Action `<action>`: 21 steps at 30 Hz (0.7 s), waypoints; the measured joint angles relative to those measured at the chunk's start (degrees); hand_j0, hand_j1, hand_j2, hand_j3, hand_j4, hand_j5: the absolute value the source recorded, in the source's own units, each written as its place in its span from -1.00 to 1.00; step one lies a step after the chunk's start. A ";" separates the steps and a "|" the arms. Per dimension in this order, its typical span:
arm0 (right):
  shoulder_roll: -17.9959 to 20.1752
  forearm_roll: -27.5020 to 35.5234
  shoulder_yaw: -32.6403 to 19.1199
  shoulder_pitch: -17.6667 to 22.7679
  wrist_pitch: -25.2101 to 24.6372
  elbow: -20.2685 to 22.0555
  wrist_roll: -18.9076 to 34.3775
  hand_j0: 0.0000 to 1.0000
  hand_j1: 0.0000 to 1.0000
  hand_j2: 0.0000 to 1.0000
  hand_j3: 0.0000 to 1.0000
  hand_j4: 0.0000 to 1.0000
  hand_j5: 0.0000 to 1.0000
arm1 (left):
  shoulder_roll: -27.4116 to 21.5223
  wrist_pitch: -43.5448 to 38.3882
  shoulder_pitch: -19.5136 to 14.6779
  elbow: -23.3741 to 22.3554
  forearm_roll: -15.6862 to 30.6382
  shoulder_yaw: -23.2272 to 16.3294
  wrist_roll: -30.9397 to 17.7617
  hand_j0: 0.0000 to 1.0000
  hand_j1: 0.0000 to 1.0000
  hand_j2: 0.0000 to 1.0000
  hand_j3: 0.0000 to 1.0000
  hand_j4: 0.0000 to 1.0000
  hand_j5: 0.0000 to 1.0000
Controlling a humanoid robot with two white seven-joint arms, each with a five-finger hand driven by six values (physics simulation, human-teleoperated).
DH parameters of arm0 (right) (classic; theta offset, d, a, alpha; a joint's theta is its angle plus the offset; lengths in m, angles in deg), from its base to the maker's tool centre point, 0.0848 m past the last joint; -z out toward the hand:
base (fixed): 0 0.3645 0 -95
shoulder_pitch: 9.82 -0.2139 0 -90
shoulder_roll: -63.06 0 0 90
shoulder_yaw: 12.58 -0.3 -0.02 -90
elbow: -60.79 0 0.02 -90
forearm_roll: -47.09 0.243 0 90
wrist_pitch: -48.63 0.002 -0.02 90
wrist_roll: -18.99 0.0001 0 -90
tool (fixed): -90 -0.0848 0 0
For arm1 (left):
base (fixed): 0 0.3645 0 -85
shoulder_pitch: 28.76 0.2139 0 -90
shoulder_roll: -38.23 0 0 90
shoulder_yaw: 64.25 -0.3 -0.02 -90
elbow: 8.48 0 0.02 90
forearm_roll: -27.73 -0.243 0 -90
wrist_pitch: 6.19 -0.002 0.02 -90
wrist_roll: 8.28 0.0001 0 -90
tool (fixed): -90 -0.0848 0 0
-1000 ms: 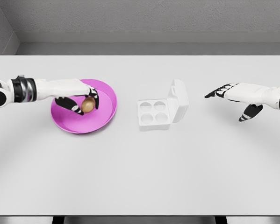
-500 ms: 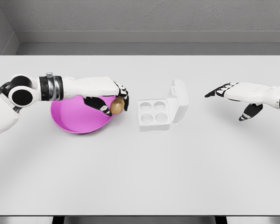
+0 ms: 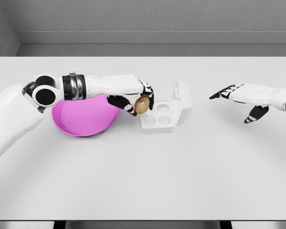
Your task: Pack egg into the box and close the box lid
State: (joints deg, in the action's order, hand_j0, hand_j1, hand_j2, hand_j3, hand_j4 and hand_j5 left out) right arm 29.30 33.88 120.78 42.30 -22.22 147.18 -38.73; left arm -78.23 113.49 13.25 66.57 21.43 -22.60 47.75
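Note:
My left hand [image 3: 139, 101] is shut on a brown egg [image 3: 142, 105], holding it over the left edge of the white egg box [image 3: 158, 122]. The box sits at the table's middle with four round cups and its lid [image 3: 183, 102] standing open on the right side. My left arm stretches across the pink bowl [image 3: 80, 119], which shows nothing inside. My right hand [image 3: 238, 100] hovers open above the table to the right of the box, fingers pointing left.
The white table [image 3: 143, 181] spreads wide in front of the box and bowl. A grey wall runs behind the table's far edge.
My left hand has carried the egg rightward from the pink bowl to the left edge of the egg box. The right hand has stayed put.

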 measured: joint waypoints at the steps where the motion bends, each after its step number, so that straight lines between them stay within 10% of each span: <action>1: -0.01 0.00 0.00 0.00 0.00 0.00 0.00 1.00 1.00 1.00 1.00 1.00 1.00 | 0.60 0.02 0.00 -0.75 0.08 0.16 -0.01 -0.09 -0.09 -0.09 -0.09 -0.09 -0.09; 21: -0.15 0.01 0.00 0.09 -0.04 -0.09 0.00 1.00 1.00 1.00 1.00 1.00 1.00 | 14.00 0.27 2.90 -13.91 0.54 9.61 0.30 -0.13 -0.13 -0.13 -0.13 -0.13 -0.13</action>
State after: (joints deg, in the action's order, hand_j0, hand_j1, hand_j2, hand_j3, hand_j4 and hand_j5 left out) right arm 29.16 33.89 120.78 42.38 -22.26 147.09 -38.73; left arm -64.23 113.75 16.15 52.65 21.97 -12.98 48.05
